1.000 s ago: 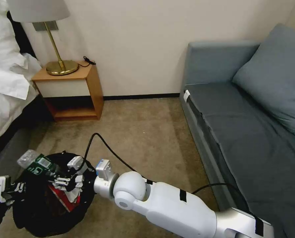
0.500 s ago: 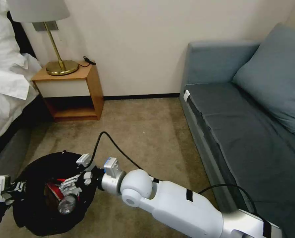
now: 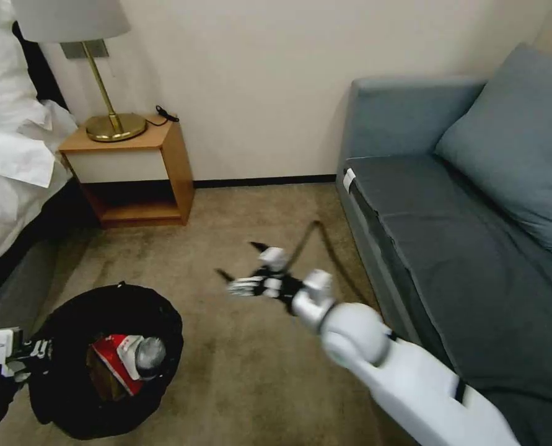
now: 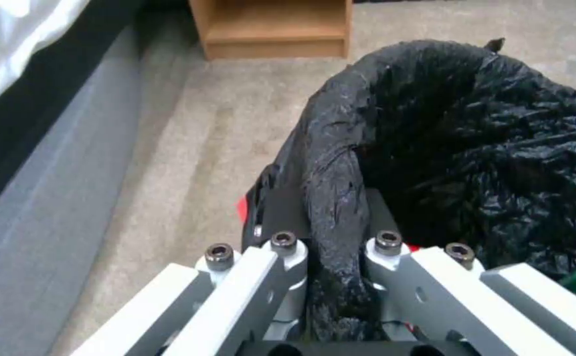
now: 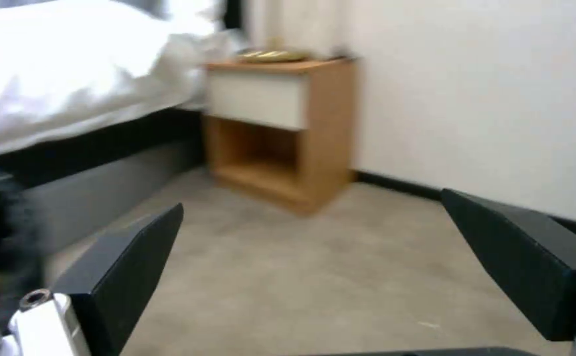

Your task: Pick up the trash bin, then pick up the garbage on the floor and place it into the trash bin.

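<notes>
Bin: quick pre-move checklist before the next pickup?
1. Left gripper shut on the bin rim: ok.
2. Bin upright: ok.
3. Bottle and red packet inside the bin: ok.
4. Right gripper open, holding nothing: ok.
5. Right gripper clear of the bin, over the carpet: ok.
6. Where the remaining garbage lies: cannot tell.

Our left gripper [image 4: 337, 247]: low at our left side, fingers clamped together on pinched fold. Our right arm [image 3: 412, 378]: extended forward, mid-air; right gripper [image 3: 241, 269] empty, jaws spread wide.
</notes>
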### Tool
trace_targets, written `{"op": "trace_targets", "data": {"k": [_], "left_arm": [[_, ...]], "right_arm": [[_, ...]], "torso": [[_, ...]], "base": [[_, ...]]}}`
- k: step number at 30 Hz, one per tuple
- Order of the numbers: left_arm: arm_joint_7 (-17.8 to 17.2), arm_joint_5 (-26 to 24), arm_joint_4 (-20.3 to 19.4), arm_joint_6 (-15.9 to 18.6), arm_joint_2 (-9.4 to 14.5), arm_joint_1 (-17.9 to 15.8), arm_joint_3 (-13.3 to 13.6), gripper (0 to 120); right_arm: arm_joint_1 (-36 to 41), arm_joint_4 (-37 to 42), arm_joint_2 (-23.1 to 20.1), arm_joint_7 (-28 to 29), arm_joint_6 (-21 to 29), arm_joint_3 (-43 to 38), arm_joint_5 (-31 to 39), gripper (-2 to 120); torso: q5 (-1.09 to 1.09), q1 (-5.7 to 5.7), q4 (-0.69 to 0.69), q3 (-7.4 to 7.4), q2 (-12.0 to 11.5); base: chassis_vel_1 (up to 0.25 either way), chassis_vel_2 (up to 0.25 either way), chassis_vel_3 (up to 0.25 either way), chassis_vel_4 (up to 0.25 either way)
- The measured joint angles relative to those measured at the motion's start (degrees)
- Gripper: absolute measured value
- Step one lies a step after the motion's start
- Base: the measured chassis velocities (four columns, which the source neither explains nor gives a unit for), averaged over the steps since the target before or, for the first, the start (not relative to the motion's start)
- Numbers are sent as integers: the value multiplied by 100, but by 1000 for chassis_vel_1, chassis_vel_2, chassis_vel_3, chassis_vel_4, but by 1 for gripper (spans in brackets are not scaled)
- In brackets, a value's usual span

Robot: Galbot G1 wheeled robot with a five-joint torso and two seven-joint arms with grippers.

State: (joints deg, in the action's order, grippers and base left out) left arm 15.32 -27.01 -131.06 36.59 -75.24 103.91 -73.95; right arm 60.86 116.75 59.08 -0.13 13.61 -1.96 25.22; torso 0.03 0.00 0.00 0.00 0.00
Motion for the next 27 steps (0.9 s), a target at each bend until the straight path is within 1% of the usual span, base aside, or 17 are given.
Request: {"op": "trace_targets", "data": {"k": [1,2,3,5,6,7,8,10,11,12,14,16,17,20,22,23,27], "left_arm": [[0,0,0,0,0,0,0,5],[-2,-2,1,0,5,-10,15,5],[-10,-5,4,0,13,-36,62,5],[-14,-6,10,0,17,-54,108,5],[-16,-7,19,0,21,-62,129,5],[-16,-7,19,0,21,-62,129,5],[-16,-10,30,0,25,-66,141,5],[-16,-31,72,0,40,-70,159,5],[-16,-38,88,-1,47,-73,163,5],[-16,-38,88,-1,47,-73,163,5],[-16,-60,124,-3,59,-83,172,5],[-16,-74,136,-8,60,-85,176,5],[-16,-74,136,-8,60,-85,176,5],[-17,-98,139,-12,41,-87,178,5],[-21,-98,140,-12,37,-89,181,5],[-31,-99,144,-12,29,-106,195,5],[-55,-101,150,-12,13,-155,248,5]], "right_arm": [[0,0,0,0,0,0,0,100],[137,67,-21,4,-5,-178,-20,100],[633,261,-44,5,-56,-726,-112,100],[1228,427,-3,-32,-242,-1236,-203,100],[1653,518,64,-50,-490,-1559,-297,100],[1653,518,64,-50,-490,-1559,-297,100],[1940,568,127,-63,-713,-1768,-409,100],[2646,646,321,-63,-1326,-2214,-699,100],[2846,671,391,-65,-1482,-2328,-745,100],[2846,671,391,-65,-1482,-2328,-745,100],[3374,720,608,-82,-1932,-2503,-808,100],[3660,749,773,-83,-2247,-2551,-1008,100],[3660,749,773,-83,-2247,-2551,-1008,100],[3940,821,1105,-41,-2596,-2591,-1568,100],[3980,836,1182,-14,-2643,-2602,-1661,100],[4048,845,1290,23,-2710,-2619,-1777,100],[4071,846,1350,45,-2738,-2624,-1823,100]], "torso": [[0,0,0,0,0],[0,0,0,0,0],[-1,0,0,0,0],[0,0,0,0,0],[0,0,-2,0,0],[0,0,-2,0,0],[0,0,-2,0,0],[-1,0,-1,0,0],[-2,0,0,0,0],[-2,0,0,0,0],[-3,0,-1,0,0],[-3,0,-1,0,0],[-3,0,-1,0,0],[-4,0,0,0,0],[-4,0,1,0,0],[-4,0,0,0,0],[-3,0,0,0,0]], "base": [[0,0,0,0],[0,0,0,0],[0,0,0,0],[0,0,0,0],[0,0,0,0],[0,0,0,0],[0,0,0,0],[0,0,0,0],[0,0,0,0],[0,0,0,0],[0,0,0,0],[0,0,0,0],[0,0,0,0],[0,0,0,0],[0,0,0,0],[0,0,0,0],[0,0,0,0]]}}
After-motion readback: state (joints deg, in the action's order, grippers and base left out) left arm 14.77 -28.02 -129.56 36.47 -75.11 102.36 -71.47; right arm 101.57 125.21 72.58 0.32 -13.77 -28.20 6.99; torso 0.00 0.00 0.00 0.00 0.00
